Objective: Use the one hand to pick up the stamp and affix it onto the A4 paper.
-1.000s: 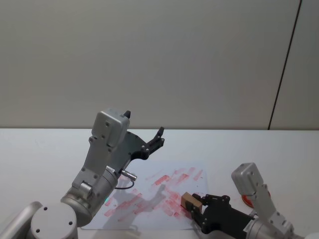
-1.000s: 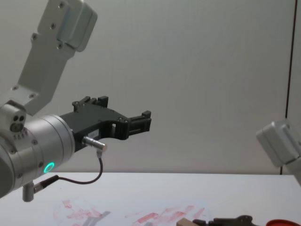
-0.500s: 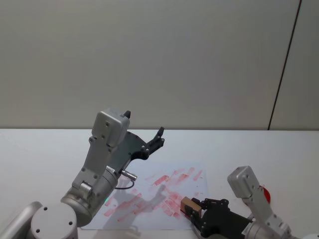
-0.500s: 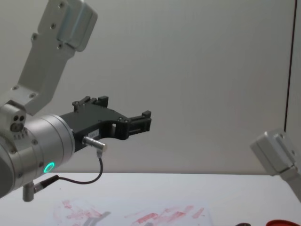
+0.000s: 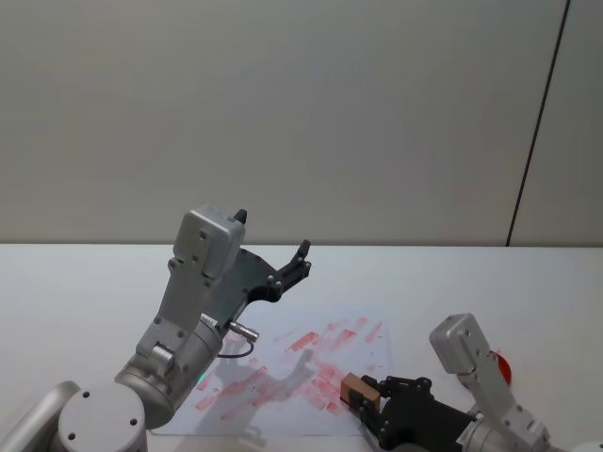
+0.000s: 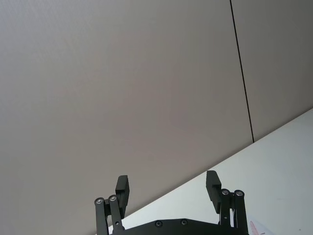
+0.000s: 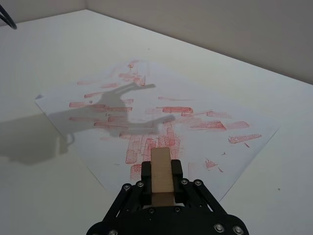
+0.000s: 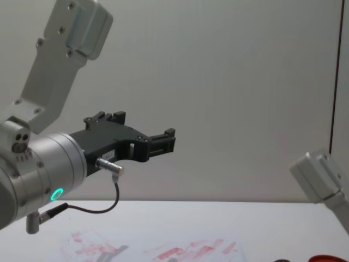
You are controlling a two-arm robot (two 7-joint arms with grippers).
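The stamp (image 5: 355, 390), a small tan wooden block, is held in my right gripper (image 5: 366, 399), which is shut on it low over the near right part of the A4 paper (image 5: 283, 372). In the right wrist view the stamp (image 7: 162, 171) juts from the black fingers (image 7: 182, 185) over red smears on the A4 paper (image 7: 98, 100). I cannot tell whether it touches the sheet. My left gripper (image 5: 300, 261) hangs open and raised above the paper's far left, also visible as the left gripper (image 6: 167, 188) and the left gripper (image 8: 163, 141).
A flat red round thing (image 5: 500, 368) lies on the white table (image 5: 75, 282) right of the paper, behind my right arm; its edge shows as the red round thing (image 8: 327, 258). The left arm's shadow falls across the sheet.
My right gripper has drawn the stamp back toward me and lower over the paper's near right part. It dropped out of the chest view. The left arm has not moved.
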